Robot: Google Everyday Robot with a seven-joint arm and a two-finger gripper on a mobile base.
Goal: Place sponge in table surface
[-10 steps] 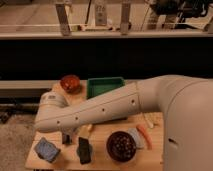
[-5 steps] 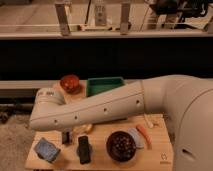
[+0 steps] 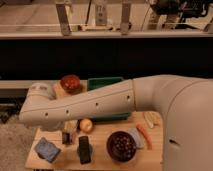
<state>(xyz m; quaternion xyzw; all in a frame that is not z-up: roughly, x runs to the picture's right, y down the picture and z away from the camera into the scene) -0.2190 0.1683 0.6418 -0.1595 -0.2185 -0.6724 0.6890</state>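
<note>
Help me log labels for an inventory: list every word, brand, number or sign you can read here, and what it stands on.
No text can be read anywhere.
The sponge, black block, dark bowl, green tray and table surface show no legible marking.
The gripper, hidden behind the forearm, shows none either.

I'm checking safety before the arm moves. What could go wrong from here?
The sponge lies near a corner of the table surface. A brush from the gripper, which is well above the table, hidden behind the forearm, might push it off. The black block is also close to the sponge and could be knocked.
</note>
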